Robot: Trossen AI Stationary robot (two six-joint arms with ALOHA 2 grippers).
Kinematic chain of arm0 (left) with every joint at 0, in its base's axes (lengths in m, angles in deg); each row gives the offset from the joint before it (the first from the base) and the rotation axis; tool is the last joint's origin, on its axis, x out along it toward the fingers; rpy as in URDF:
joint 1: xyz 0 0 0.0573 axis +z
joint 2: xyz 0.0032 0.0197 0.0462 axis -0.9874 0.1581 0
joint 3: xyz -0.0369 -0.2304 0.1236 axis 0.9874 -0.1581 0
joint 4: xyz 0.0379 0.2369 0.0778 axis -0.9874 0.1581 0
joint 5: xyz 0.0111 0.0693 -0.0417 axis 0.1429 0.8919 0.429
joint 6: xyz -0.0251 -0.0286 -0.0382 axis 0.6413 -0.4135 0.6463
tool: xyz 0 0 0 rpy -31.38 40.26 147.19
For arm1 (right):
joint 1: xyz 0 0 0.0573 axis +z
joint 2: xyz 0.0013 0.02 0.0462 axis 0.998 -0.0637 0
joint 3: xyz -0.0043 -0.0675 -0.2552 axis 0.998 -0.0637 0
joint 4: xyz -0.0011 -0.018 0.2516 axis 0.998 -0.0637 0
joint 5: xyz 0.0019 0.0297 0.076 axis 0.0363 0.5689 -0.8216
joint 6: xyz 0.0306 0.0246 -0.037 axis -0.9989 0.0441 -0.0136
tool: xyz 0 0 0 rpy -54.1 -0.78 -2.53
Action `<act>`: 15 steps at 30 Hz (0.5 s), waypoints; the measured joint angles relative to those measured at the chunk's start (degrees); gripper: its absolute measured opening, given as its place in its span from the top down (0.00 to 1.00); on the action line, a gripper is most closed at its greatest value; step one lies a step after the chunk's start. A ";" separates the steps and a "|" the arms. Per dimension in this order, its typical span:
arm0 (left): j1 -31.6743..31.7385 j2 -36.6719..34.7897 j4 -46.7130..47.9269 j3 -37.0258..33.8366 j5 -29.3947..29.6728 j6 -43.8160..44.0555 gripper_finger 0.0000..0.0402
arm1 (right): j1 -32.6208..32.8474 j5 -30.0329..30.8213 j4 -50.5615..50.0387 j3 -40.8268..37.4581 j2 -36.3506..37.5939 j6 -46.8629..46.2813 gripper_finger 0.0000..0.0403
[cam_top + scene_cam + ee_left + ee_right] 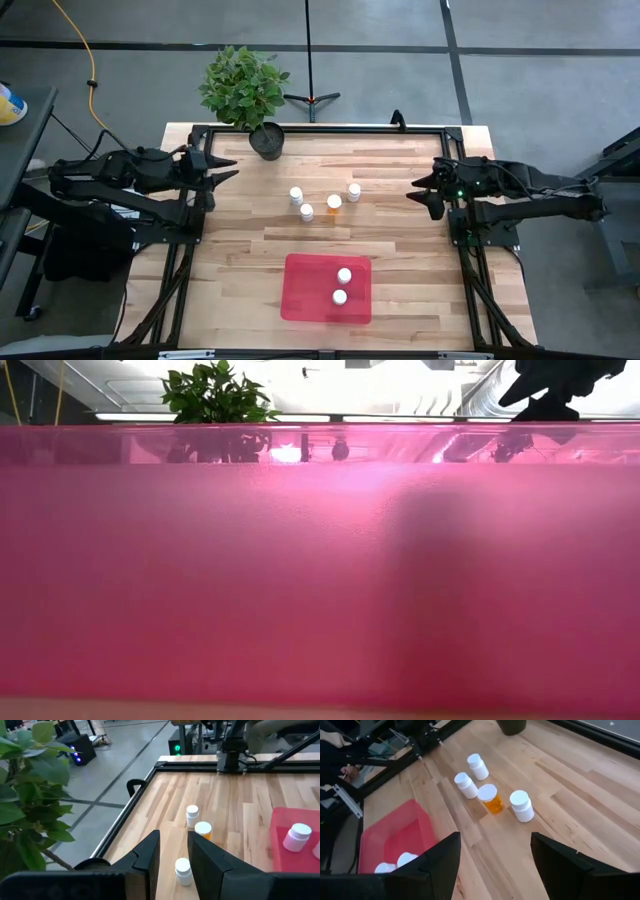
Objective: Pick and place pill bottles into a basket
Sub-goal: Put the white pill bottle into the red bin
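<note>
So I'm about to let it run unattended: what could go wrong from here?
The four pill bottles left on the table stand close together, so a pincer closing on one could topple a neighbour. The amber bottle sits in the middle, hardest to reach cleanly. Two bottles already stand in the red basket; a drop could knock them over.

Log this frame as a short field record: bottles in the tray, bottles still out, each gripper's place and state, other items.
bottles in basket: two white-capped pill bottles stand in the red basket
bottles on table: four, clustered mid-table; three white, one amber
left gripper: open, empty, at the table's left edge
right gripper: open, empty, at the table's right edge
other: potted plant at the far edge
</note>
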 joint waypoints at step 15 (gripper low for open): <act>17.97 9.86 9.47 15.38 -13.01 0.06 0.67 | -2.90 -1.16 0.00 0.07 0.02 2.02 0.42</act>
